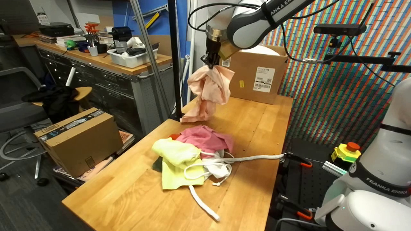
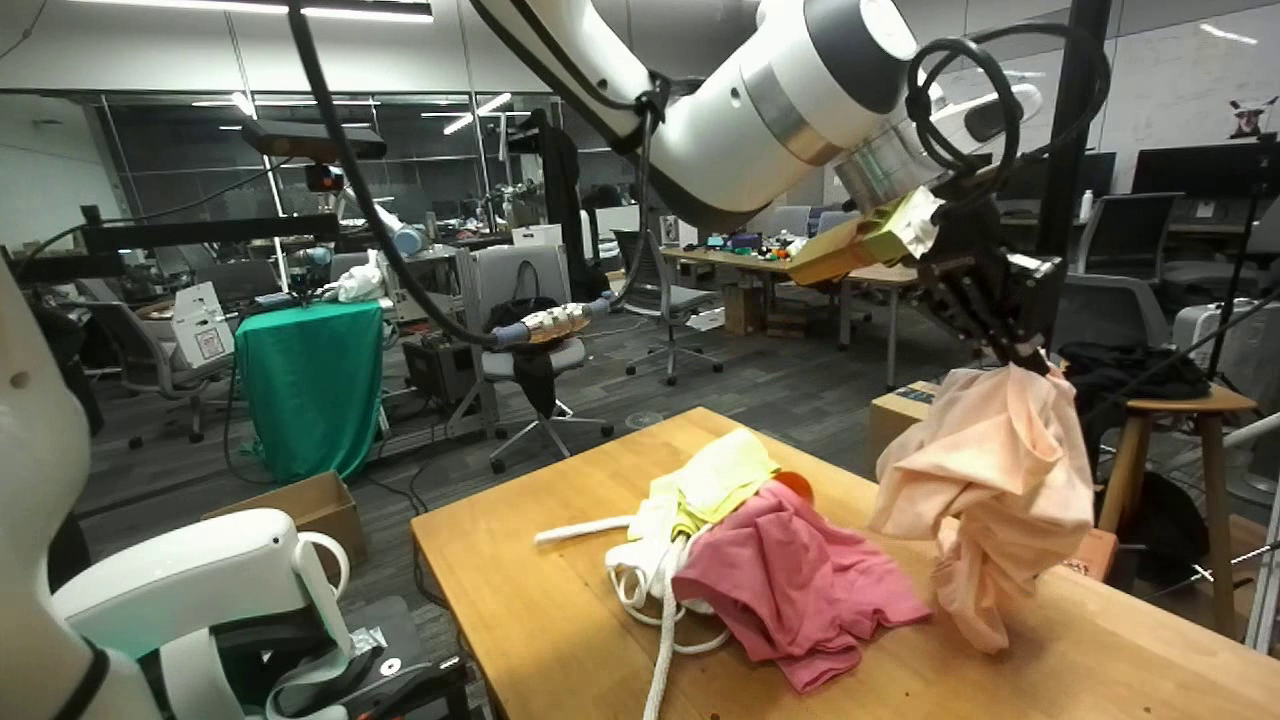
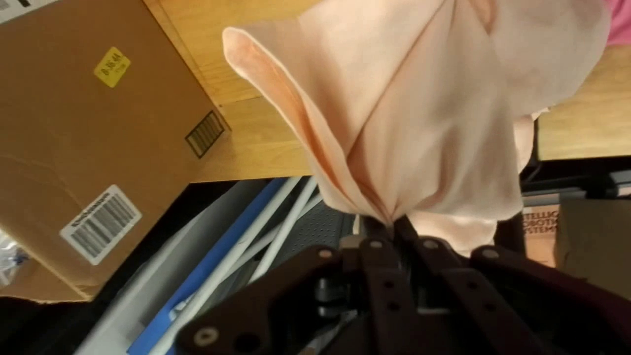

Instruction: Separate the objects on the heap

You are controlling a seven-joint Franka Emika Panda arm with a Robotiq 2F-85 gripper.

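In an exterior view we are finding the white cord [image 2: 667, 620] trailing from the heap [image 2: 740, 562], the yellow-green cloth [image 2: 728, 478] lying against the rose-pink cloth [image 2: 800, 580] on the tabletop [image 2: 530, 600], then, rightmost, the peach cloth [image 2: 1000, 460] hanging from the hand [image 2: 1030, 355], which is pinching its gathered top. We are worrying that so small a pinch could be slipping, or, letting go near the tabletop's edge, we could be losing it to the floor [image 2: 790, 385].

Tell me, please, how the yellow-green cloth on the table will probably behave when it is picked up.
The yellow-green cloth is probably floppy, since it lies bunched and creased. It looks like thin fabric, so likely light. The white cord coming out from under the cloth's edge might drag along.
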